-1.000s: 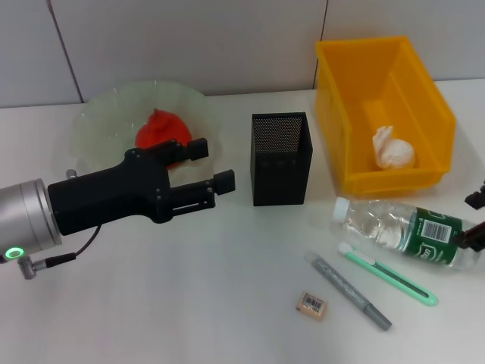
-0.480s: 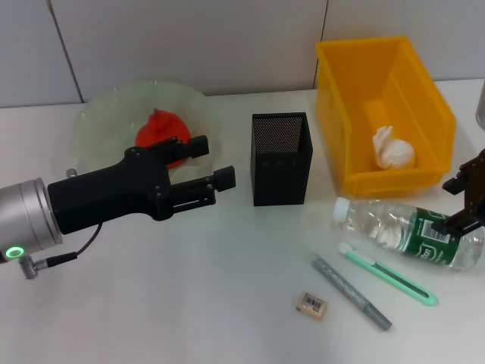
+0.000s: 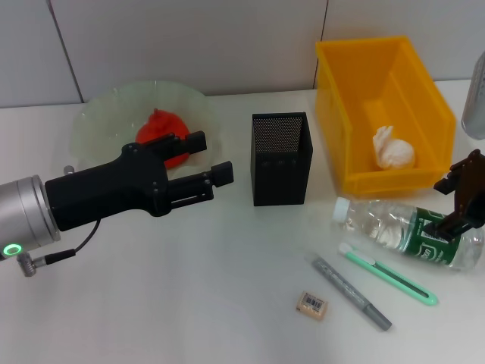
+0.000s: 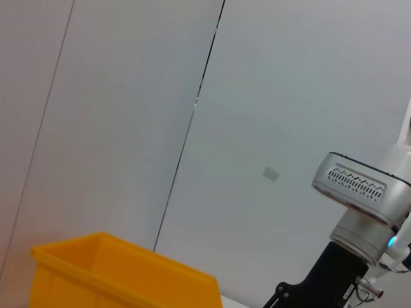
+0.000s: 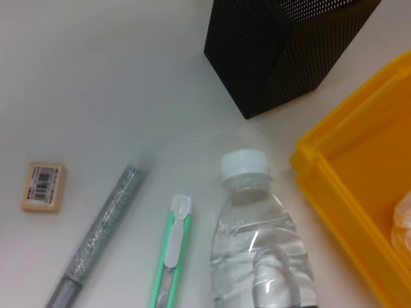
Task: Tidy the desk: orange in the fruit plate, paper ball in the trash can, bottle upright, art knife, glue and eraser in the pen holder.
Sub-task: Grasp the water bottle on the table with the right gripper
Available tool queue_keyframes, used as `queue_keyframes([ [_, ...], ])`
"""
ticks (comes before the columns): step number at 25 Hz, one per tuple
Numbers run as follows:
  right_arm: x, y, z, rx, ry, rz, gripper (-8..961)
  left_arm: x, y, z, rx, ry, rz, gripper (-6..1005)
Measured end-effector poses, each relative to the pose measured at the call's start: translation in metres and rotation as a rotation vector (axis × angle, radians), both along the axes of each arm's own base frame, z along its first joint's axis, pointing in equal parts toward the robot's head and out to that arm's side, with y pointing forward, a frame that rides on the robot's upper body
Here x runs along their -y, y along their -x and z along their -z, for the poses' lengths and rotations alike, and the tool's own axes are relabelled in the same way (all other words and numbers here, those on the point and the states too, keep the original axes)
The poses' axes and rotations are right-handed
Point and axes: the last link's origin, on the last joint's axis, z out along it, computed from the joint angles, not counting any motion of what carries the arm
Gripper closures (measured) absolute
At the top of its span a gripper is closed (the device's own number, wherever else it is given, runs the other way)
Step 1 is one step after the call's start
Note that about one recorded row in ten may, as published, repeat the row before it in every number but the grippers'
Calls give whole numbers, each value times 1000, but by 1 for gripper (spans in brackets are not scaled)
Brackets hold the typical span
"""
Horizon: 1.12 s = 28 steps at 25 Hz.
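Note:
The orange (image 3: 158,129) lies in the fruit plate (image 3: 98,114). My left gripper (image 3: 211,157) hovers open and empty just in front of the plate, beside the pen holder (image 3: 280,159). The paper ball (image 3: 392,148) sits inside the trash can (image 3: 424,114). On its side in front of the can lies the bottle (image 3: 386,227), cap (image 5: 244,163) toward the holder. My right gripper (image 3: 452,201) is open above the bottle's labelled end. Art knife (image 3: 386,274), grey glue stick (image 3: 350,292) and eraser (image 3: 311,305) rest on the desk nearer me.
A grey wall runs behind the desk. In the right wrist view the pen holder (image 5: 282,45), trash can (image 5: 353,205), bottle (image 5: 263,256), art knife (image 5: 170,256), glue stick (image 5: 103,234) and eraser (image 5: 43,187) lie close together. The left wrist view shows the trash can (image 4: 122,276) rim.
My right gripper has come in from the right edge and now hangs over the bottle's labelled end. My left arm has risen slightly.

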Motion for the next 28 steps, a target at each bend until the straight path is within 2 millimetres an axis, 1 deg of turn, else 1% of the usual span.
queue_keyframes([
  [5, 0, -1, 2, 8, 4, -7, 183, -1, 0, 0, 0, -2, 0, 199],
  [19, 3, -10, 17, 22, 25, 17, 182, 1, 1, 0, 2, 3, -4, 199],
  [28, 1, -19, 24, 28, 10, 30, 181, 2, 2, 1, 3, 9, -9, 199],
])
